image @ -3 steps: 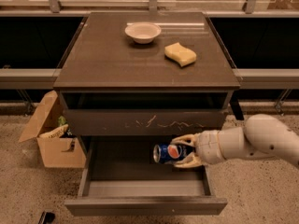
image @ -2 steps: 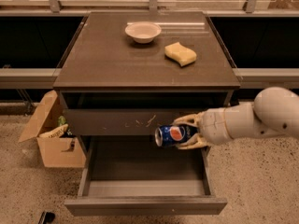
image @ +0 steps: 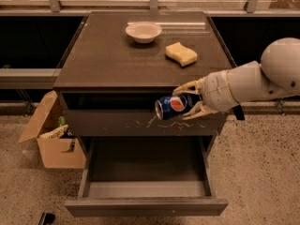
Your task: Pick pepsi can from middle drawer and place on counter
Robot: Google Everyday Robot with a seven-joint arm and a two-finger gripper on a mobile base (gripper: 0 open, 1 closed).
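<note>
Dark brown glossy tabletop point(image: 103, 55) of a drawer cabinet, bearing one whitish bowl point(image: 143, 32) and one yellow sponge point(image: 181, 54). The white gripper point(image: 182, 104) has its fingers point(image: 190, 86) clamped on the one dark-blue pepsi can point(image: 174, 106), tipped sideways, in front of the cabinet above the one open grey-brown middle drawer point(image: 145, 168). Pick judged done; placing on the tabletop remains.

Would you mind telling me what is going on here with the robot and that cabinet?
The robot's gripper has its jaws closed on the pepsi can and holds it on its side in the air, above the open middle drawer and just below the edge of the counter. The can is not yet set down. A bowl and a sponge sit on the counter.
</note>
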